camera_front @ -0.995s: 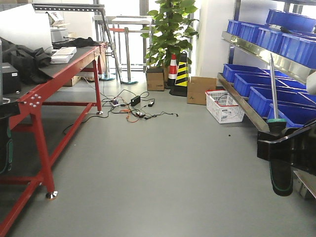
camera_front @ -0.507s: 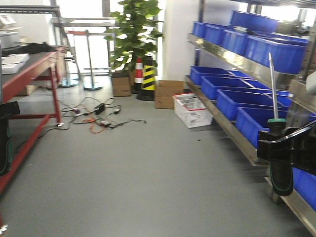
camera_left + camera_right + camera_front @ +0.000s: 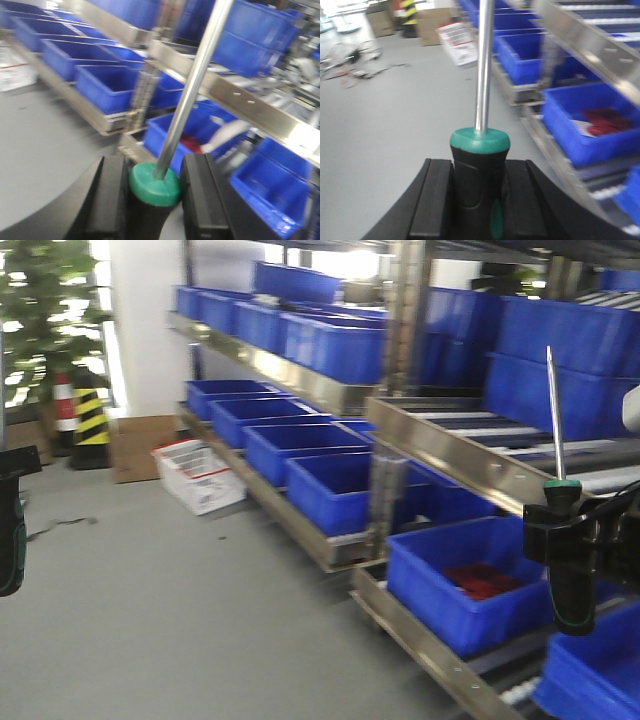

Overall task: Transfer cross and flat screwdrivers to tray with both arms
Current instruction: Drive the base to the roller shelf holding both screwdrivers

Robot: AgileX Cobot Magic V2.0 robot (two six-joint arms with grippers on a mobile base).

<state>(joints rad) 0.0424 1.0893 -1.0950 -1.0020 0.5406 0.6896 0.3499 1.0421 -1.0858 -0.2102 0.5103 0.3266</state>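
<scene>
Right wrist-mounted view: screwdriver (image 3: 479,167) stands clamped between the fingers (image 3: 436,200).

Storeroom or industrial stores area. Evidence: steel racking (image 3: 440,445) stocked with blue plastic crates (image 3: 330,490), grey floor (image 3: 150,620), hazard cones (image 3: 92,425), cardboard box (image 3: 140,445).
</scene>
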